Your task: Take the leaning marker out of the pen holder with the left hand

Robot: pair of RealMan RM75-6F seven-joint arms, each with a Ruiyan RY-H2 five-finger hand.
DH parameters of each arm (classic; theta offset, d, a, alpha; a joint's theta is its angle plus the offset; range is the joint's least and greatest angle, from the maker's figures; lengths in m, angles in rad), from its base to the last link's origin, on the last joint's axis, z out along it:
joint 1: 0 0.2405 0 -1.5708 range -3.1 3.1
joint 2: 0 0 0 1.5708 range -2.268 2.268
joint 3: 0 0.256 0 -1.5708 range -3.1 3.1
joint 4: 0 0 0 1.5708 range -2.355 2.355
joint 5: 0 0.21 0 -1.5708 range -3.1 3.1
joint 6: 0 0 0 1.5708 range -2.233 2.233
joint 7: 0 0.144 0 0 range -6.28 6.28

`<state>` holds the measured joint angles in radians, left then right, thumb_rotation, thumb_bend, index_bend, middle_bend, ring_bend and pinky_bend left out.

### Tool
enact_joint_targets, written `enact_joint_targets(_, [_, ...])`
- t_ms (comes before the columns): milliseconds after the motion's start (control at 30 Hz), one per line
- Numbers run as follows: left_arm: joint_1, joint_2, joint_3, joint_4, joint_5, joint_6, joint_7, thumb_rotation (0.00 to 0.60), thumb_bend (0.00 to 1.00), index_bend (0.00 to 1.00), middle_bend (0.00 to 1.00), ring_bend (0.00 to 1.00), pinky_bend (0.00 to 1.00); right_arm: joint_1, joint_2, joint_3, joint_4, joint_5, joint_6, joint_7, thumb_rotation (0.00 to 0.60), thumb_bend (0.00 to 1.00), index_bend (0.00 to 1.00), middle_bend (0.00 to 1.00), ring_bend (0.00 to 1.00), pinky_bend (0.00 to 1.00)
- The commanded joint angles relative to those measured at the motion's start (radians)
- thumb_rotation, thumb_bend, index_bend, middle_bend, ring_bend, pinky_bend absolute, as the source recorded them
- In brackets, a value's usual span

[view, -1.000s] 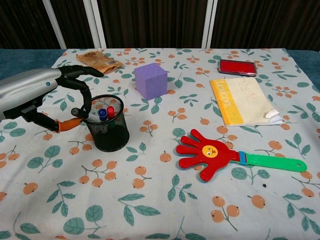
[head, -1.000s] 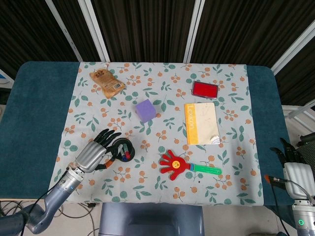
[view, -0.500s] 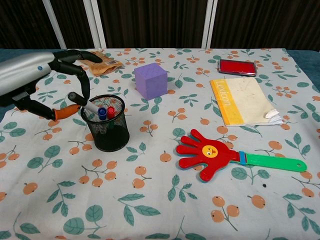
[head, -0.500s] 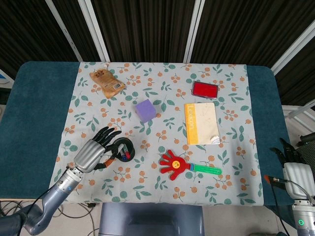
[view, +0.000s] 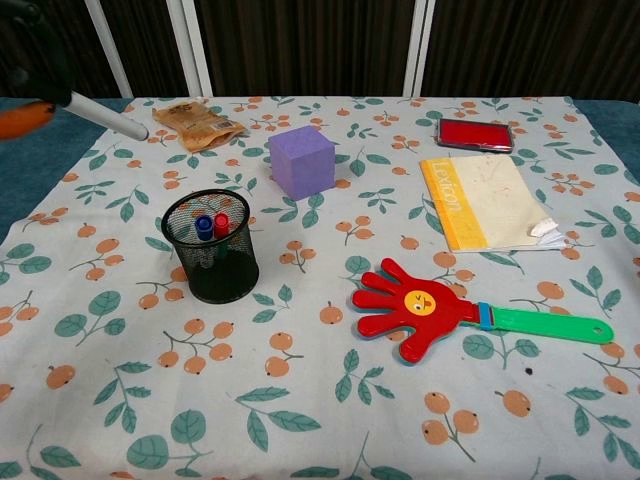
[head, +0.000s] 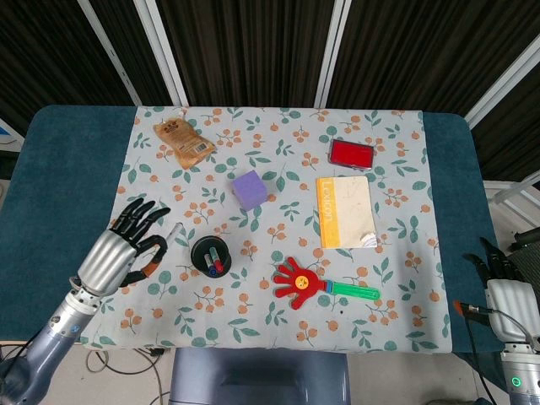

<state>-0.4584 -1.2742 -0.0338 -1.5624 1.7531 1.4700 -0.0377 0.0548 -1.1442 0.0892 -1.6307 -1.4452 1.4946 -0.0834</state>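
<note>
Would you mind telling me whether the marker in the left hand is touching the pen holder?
Apart. The head view shows the marker, held by the left hand, with bare cloth between its tip and the pen holder; the chest view shows it well clear too.

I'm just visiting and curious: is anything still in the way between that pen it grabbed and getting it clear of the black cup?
Nothing visible. The left robot hand holds the marker to the left of the pen holder, clear of its rim. Two markers remain inside.
</note>
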Motion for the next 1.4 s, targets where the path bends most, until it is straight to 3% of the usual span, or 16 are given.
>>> enact_joint_targets(33, [0.017, 0.011, 0.001, 0.041, -0.014, 0.017, -0.042, 0.6, 0.4, 0.55, 0.11, 0.0, 0.0, 0.0, -0.001, 0.0, -0.001, 0.002, 0.0, -0.005, 0.6, 0.05, 0.24, 0.03, 0.09, 0.19])
enact_joint_targets(167, [0.024, -0.016, 0.005, 0.135, -0.036, 0.012, -0.12, 0.6, 0.4, 0.55, 0.11, 0.0, 0.0, 0.0, -0.002, 0.002, -0.004, 0.006, -0.001, -0.01, 0.6, 0.05, 0.24, 0.03, 0.09, 0.19])
enact_joint_targets(400, [-0.006, -0.079, -0.007, 0.263, -0.104, -0.085, -0.221, 0.6, 0.4, 0.55, 0.11, 0.0, 0.0, -0.001, -0.002, 0.003, -0.005, 0.01, -0.001, -0.012, 0.6, 0.05, 0.24, 0.03, 0.09, 0.19])
enact_joint_targets(833, [-0.137, -0.222, -0.062, 0.472, -0.13, -0.206, -0.347, 0.6, 0.4, 0.55, 0.11, 0.0, 0.0, -0.001, 0.0, 0.004, -0.007, 0.014, -0.003, -0.012, 0.6, 0.05, 0.24, 0.03, 0.09, 0.19])
enact_joint_targets(1100, [-0.19, -0.293, -0.068, 0.554, -0.128, -0.231, -0.378, 0.6, 0.4, 0.55, 0.12, 0.0, 0.0, -0.002, 0.0, 0.005, -0.007, 0.018, -0.001, -0.014, 0.6, 0.05, 0.24, 0.03, 0.09, 0.19])
enact_joint_targets(1400, [-0.207, -0.325, -0.037, 0.612, -0.139, -0.28, -0.438, 0.6, 0.4, 0.54, 0.12, 0.0, 0.0, -0.003, 0.001, 0.005, -0.008, 0.019, -0.003, -0.014, 0.6, 0.05, 0.24, 0.03, 0.09, 0.19])
